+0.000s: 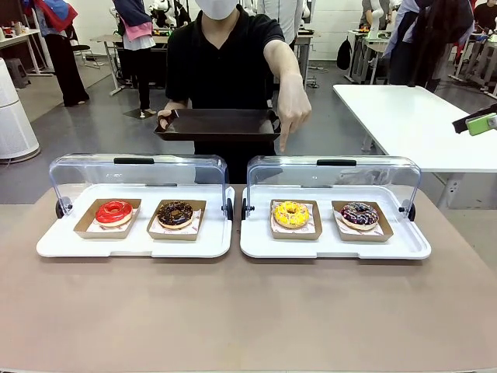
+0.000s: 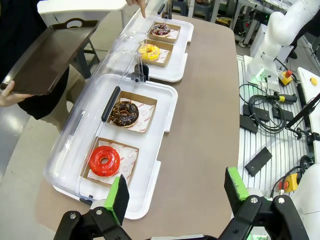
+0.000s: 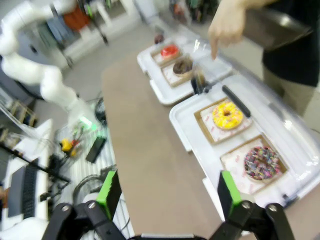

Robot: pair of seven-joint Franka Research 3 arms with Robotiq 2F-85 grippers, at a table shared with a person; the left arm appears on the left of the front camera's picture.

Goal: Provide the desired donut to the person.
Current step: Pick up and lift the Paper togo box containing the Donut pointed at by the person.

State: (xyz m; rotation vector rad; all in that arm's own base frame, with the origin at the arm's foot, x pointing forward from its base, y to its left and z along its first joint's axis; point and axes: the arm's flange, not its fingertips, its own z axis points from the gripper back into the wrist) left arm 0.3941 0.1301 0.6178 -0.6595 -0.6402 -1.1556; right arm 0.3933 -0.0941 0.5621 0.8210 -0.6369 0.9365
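Four donuts lie in paper trays: red-glazed (image 1: 114, 210), chocolate (image 1: 175, 214), yellow (image 1: 291, 212) and dark sprinkled (image 1: 359, 214). The person (image 1: 225, 54) in black stands at the far side, holding a dark serving tray (image 1: 217, 124) in one hand. The other hand's finger (image 1: 283, 144) points down just behind the yellow donut (image 3: 227, 115). My left gripper (image 2: 177, 189) hangs open above the table's left end, well away from the red donut (image 2: 104, 160). Open too, my right gripper (image 3: 168, 187) hovers above the table's right end, well away from the sprinkled donut (image 3: 262, 162). Neither holds anything.
The donuts sit in pairs on two white display trays (image 1: 136, 245) (image 1: 334, 247) whose clear lids (image 1: 136, 175) (image 1: 334, 172) stand open at the back. Brown tabletop (image 1: 248, 311) stretches in front. A white table (image 1: 411, 116) stands at the back right.
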